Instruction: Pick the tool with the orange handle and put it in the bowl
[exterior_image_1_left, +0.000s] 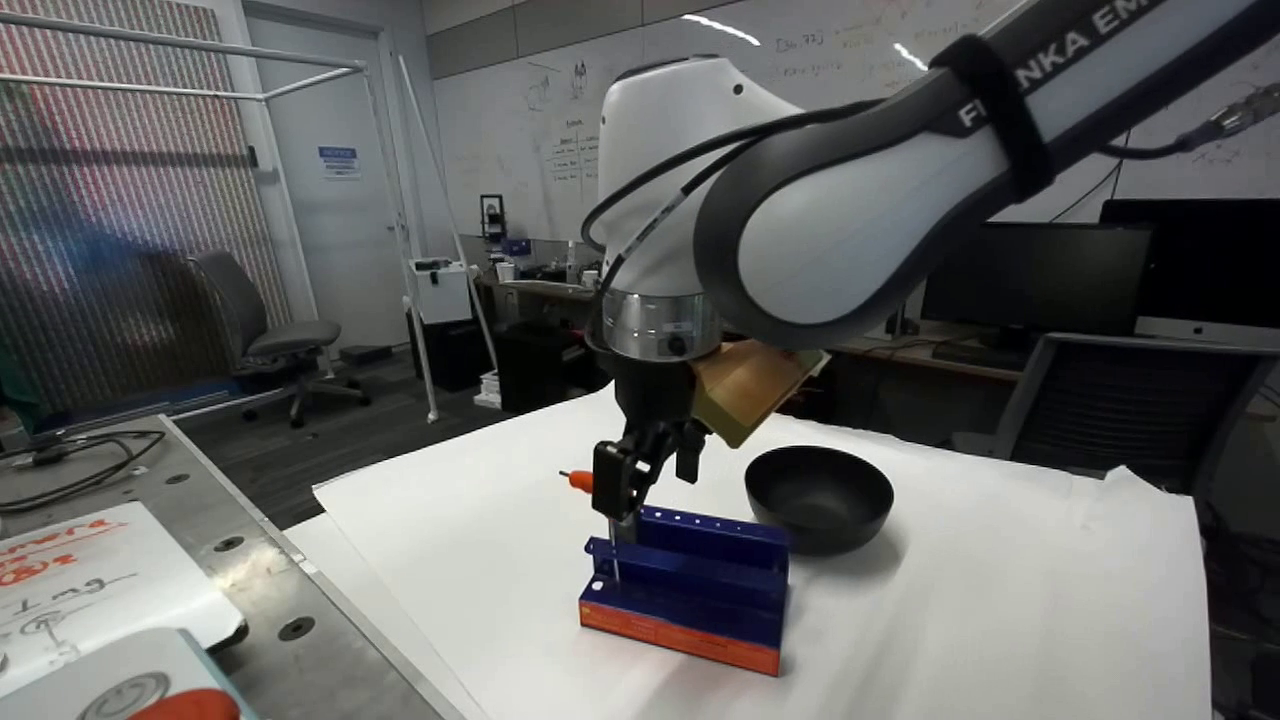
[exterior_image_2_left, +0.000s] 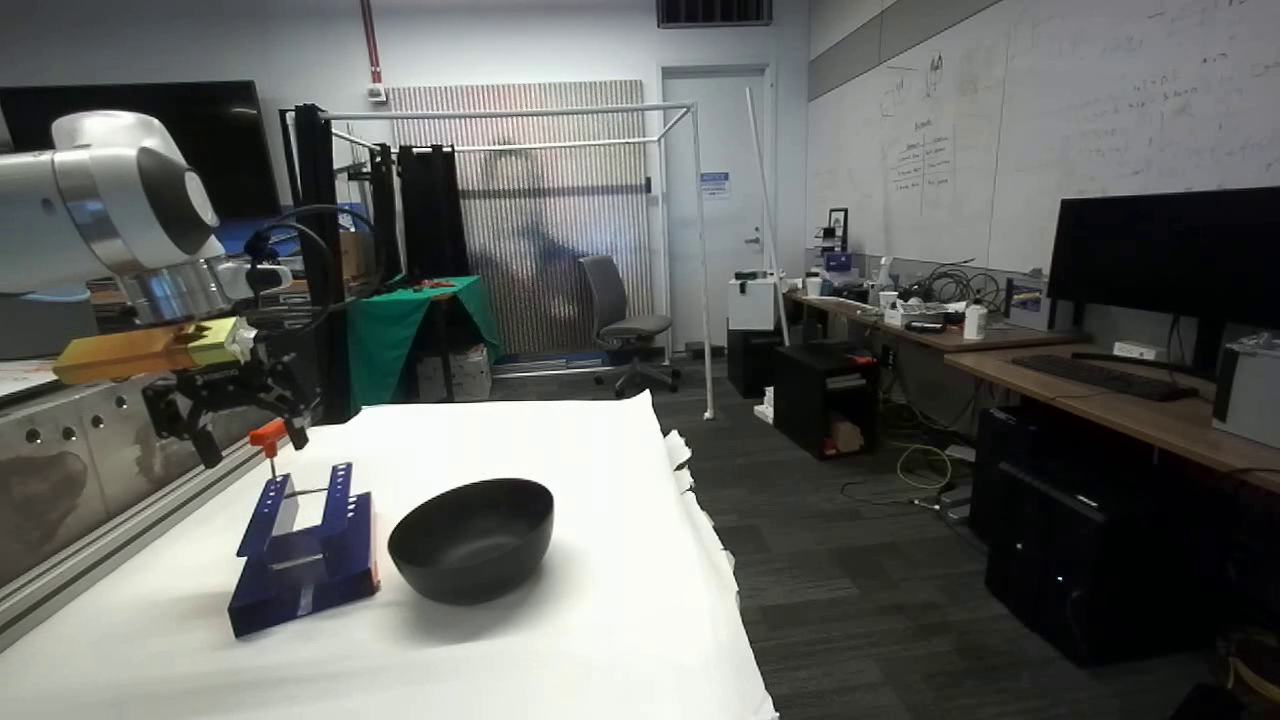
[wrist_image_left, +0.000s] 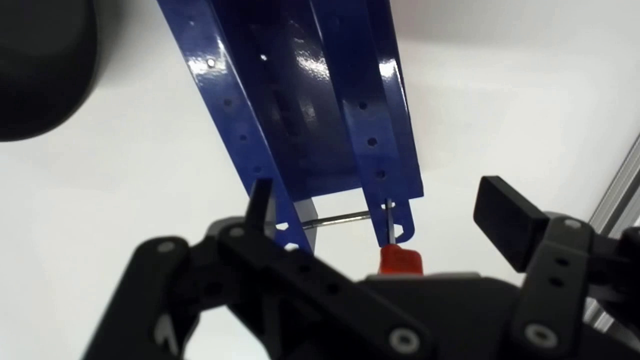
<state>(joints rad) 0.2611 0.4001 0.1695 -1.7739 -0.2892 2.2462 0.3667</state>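
Observation:
The tool with the orange handle (exterior_image_1_left: 579, 481) stands with its thin shaft in a hole at one end of the blue rack (exterior_image_1_left: 690, 590). Its handle also shows in an exterior view (exterior_image_2_left: 267, 437) and in the wrist view (wrist_image_left: 400, 259), where the gripper body hides part of it. My gripper (exterior_image_2_left: 252, 440) is open above that end of the rack. In the wrist view its fingers (wrist_image_left: 382, 215) are wide apart, with the handle between them and touching neither. The black bowl (exterior_image_2_left: 470, 540) stands beside the rack, and shows partly in the wrist view (wrist_image_left: 40, 70).
The rack and bowl stand on a white-covered table (exterior_image_1_left: 980, 600). A metal shaft (wrist_image_left: 342, 219) lies across the rack's end. A metal-topped bench edge (exterior_image_1_left: 260, 570) runs along one side. A yellow-brown block (exterior_image_1_left: 755, 385) is fixed to the wrist.

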